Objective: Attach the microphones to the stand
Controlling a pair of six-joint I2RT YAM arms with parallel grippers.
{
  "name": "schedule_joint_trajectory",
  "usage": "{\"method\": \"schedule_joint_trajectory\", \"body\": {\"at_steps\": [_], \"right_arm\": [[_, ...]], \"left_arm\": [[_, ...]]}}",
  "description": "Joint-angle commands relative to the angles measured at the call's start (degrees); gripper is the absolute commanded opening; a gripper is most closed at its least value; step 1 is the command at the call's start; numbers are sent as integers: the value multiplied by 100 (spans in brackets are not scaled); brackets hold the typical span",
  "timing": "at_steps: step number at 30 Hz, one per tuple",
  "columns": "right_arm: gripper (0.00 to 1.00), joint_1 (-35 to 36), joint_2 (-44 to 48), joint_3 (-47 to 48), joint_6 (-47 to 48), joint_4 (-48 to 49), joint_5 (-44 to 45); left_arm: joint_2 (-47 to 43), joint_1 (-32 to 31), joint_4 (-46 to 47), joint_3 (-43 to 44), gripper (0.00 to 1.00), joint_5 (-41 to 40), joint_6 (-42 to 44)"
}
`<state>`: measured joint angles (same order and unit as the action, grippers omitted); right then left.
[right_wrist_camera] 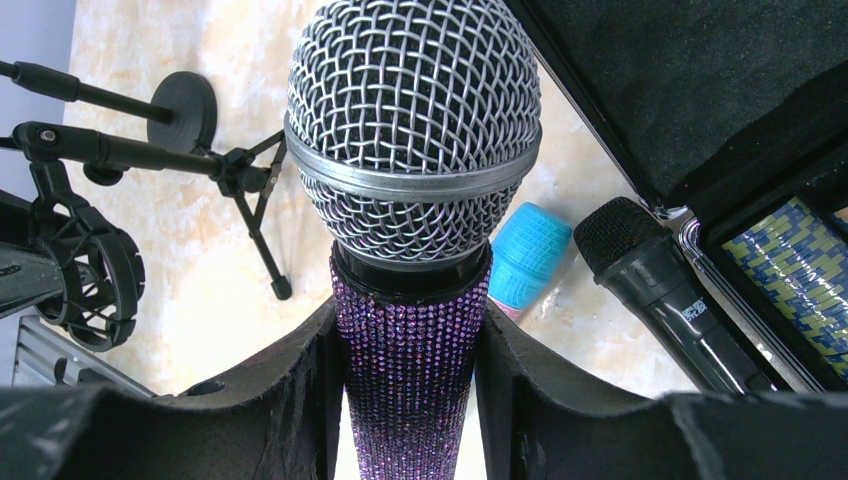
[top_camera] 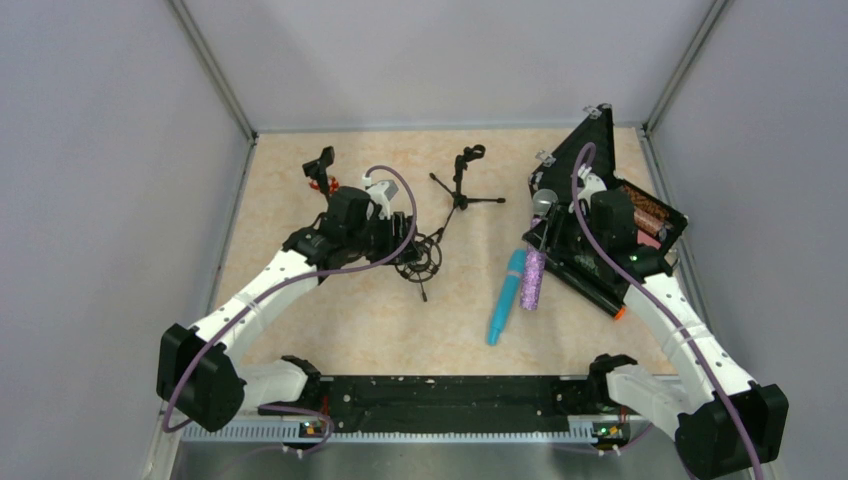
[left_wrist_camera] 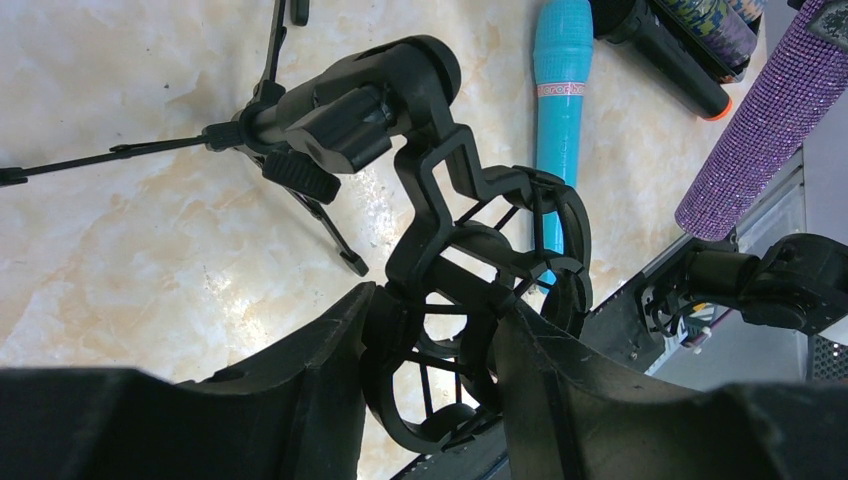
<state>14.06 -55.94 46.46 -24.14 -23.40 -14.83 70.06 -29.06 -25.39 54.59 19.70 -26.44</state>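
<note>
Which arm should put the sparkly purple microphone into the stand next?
The right. Its gripper holds the purple microphone. The left gripper is busy gripping the ring holder on the stand, so it can probably steady that.

Three handheld microphones: one turquoise microphone (top_camera: 507, 295), one glittery purple microphone (top_camera: 533, 280), one black microphone (right_wrist_camera: 660, 290) with an orange end. Three small stands: one shock-mount stand (top_camera: 420, 260), one clip-topped tripod stand (top_camera: 462, 182), one back-left stand (top_camera: 320, 168). One open case (top_camera: 590, 150). Two end effectors: left end effector (left_wrist_camera: 432, 380), right end effector (right_wrist_camera: 408, 390).
</note>
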Motion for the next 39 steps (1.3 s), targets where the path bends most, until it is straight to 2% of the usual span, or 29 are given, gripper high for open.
{"method": "schedule_joint_trajectory", "body": {"at_steps": [1,3,8,11,21,32,39], "right_arm": [[0,-62,47,92,-46,311,-20],[0,-58,48,91,-42,311,-5],[0,-62,50,87,-36,311,-3],[0,-60,54,83,-33,310,-2],[0,-66,55,100,-38,312,-20],[0,-55,43,100,-29,312,-28],[0,-61,17,100,-55,318,-39]], "left_arm": [[-19,-65,245,197,51,-3,121],[-62,-71,188,212,55,-59,180],[-208,-71,-138,290,78,-445,358],[-355,-60,-286,288,84,-728,467],[-819,-65,-916,421,89,-1678,743],[-1417,-63,-997,137,89,-2854,837],[-1515,-56,-1069,-5,89,-3218,754]]}}
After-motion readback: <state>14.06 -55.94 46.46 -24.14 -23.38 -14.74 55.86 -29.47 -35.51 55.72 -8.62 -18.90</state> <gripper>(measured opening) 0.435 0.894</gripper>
